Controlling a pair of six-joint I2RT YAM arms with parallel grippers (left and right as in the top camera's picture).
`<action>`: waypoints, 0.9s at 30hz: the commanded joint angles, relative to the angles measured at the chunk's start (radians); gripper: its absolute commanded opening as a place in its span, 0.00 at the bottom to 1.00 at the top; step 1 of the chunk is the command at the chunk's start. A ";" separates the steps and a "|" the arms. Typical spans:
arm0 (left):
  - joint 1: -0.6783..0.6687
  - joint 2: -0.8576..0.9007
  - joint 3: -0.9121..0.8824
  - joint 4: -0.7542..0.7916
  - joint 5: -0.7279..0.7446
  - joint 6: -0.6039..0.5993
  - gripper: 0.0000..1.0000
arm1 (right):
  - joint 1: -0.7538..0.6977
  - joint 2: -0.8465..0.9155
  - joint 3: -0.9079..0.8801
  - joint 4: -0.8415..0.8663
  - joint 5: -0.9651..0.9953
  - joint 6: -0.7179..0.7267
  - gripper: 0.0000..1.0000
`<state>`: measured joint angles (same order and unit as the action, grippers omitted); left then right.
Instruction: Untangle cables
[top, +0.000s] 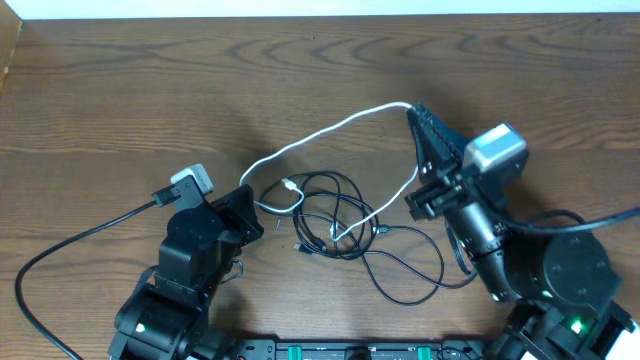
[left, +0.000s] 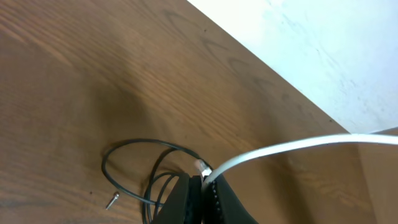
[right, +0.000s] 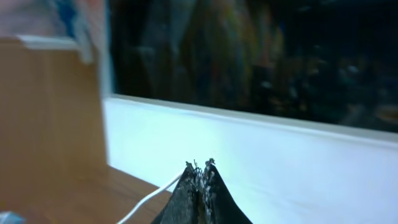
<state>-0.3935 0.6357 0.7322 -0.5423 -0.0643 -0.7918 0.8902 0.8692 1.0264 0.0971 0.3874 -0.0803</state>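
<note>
Cables (top: 330, 215) lie knotted at the near middle of the desk (top: 150, 90), and the step in hand looks like drawing the white cord (top: 330, 128) free of the two black cords (top: 345, 240). My left gripper (left: 202, 183) is clenched on the white cord at the left edge of the heap. My right gripper (top: 412, 110) pinches the same cord farther off to the right, so it spans between them in a shallow arc. A second white run drops from beside the right gripper back into the black coils, so I judge it is not yet free. Next I would open my right gripper and let the white cord drop. The black cords are thin and loosely coiled, with one loop trailing near right.
</note>
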 joint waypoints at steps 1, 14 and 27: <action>0.005 0.015 0.026 0.002 0.012 0.012 0.08 | -0.007 0.003 0.006 0.038 0.200 -0.036 0.01; 0.004 0.125 0.026 0.151 0.153 0.009 0.08 | -0.006 0.000 0.006 0.314 0.394 -0.270 0.01; 0.005 0.179 0.026 0.300 0.214 0.076 0.08 | -0.006 0.000 0.006 -0.472 0.385 0.462 0.19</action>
<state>-0.3935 0.8154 0.7357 -0.2497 0.1539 -0.7746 0.8883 0.8715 1.0279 -0.2749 0.7822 0.0391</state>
